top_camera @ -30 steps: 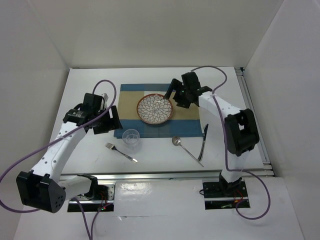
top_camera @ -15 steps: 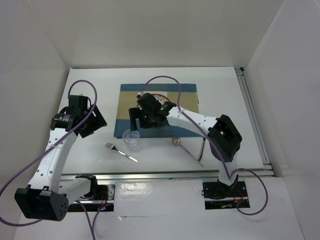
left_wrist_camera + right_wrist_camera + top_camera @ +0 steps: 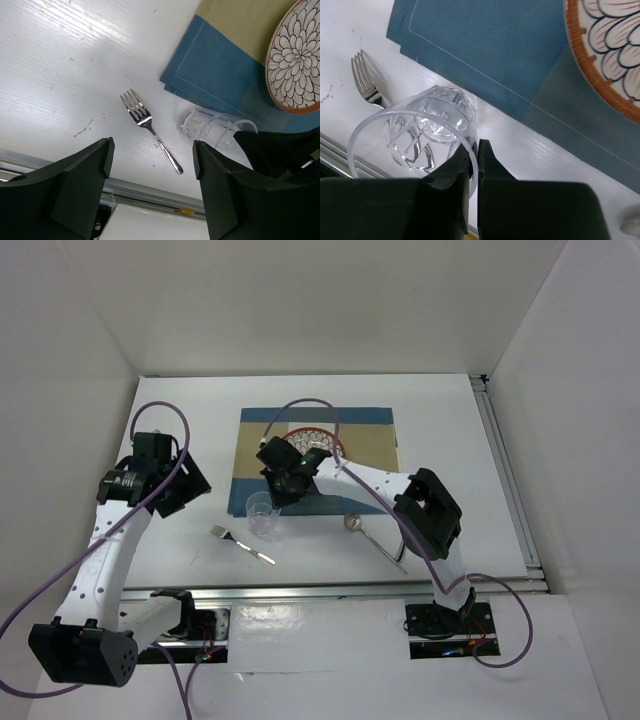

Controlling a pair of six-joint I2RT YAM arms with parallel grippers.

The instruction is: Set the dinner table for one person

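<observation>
Dinner table [image 3: 180,410] bears a fork [image 3: 241,545] at seven o'clock of the glass [image 3: 420,135] the right gripper [image 3: 476,150] pinches; left gripper [image 3: 152,150] gapes.

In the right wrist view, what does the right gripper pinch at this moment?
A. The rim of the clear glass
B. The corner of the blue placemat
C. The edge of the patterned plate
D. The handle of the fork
A: the right gripper is shut with the thin wall of the clear glass caught between its jaws at the rim, and nothing else is in its grip.
</observation>
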